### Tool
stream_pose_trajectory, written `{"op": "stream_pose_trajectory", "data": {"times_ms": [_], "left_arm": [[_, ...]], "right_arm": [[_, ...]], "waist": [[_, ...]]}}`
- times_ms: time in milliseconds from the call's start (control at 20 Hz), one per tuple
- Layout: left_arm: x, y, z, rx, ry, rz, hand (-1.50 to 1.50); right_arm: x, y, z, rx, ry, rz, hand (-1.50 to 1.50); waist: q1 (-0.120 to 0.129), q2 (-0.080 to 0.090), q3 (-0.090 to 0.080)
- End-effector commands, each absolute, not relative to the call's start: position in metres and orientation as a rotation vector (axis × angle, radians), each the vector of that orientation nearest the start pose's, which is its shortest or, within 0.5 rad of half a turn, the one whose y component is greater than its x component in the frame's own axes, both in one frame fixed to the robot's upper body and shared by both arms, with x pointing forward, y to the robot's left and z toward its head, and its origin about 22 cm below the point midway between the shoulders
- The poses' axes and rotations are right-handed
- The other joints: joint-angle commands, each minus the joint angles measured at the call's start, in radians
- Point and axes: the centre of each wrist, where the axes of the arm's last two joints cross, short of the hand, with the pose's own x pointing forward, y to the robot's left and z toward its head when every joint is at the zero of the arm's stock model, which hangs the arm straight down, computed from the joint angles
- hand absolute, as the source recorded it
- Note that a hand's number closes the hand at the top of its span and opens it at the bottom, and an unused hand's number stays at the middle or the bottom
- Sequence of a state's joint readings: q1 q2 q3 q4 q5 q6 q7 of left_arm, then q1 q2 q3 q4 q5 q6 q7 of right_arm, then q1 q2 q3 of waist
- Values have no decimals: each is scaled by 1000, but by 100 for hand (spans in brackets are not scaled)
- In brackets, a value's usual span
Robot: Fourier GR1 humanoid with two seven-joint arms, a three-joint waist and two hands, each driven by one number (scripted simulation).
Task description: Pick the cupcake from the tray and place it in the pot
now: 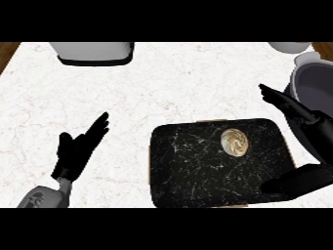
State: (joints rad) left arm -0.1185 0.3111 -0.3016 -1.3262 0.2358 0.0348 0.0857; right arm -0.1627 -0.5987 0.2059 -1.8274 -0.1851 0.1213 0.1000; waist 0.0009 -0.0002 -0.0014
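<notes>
cupcake (235,142): sits on the tray, toward its far right part, seen from above as a pale swirled round; untouched.
tray (190,171): dark marbled slab on the worktop, in front of the robot and a little to the right.
pot (320,83): grey, deep, at the right edge of the view, just beyond the tray's far right corner; only part of it shows.
right robot hand (309,127): spread apart, fingers straight and pointing away, thumb low over the tray's right edge; it holds nothing. it lies beside the cupcake, to its right, between cupcake and pot.
left robot hand (79,149): open, fingers up, resting on the left of the worktop, well apart from the tray.
worktop (161,88): white marbled surface; a grey container (94,52) stands at its far edge, another pale object shows at the far right corner.
step in hand: judged to be the approach to the cupcake, grasp not yet made.
risk, grasp: the cupcake is small and low; fingers closing from the side could nudge it across the smooth tray instead of enclosing it.
risk, pot: the hand is close to the pot wall, so a wide swing could knock the pot.
risk, placing: letting go before the cupcake is over the pot's mouth could land it on the rim or the worktop.
</notes>
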Motion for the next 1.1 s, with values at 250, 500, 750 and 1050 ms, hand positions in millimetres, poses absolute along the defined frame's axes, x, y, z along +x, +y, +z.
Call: {"op": "stream_pose_trajectory", "data": {"times_ms": [250,500,750,1050], "left_arm": [[265,226,-25,-75,-1275,-287,0],[266,236,-18,-55,-1268,-300,0],[254,248,-23,-54,-1294,-280,0],[259,250,-24,-63,-1268,-276,0]], "right_arm": [[286,-242,87,27,-1332,945,-150],[298,-241,50,26,-1265,1035,-150],[315,-271,34,-45,-1343,977,-150],[295,-290,15,-31,-1385,938,-150]], "waist": [[19,5,1],[8,2,2],[6,1,2],[-1,0,2]]}}
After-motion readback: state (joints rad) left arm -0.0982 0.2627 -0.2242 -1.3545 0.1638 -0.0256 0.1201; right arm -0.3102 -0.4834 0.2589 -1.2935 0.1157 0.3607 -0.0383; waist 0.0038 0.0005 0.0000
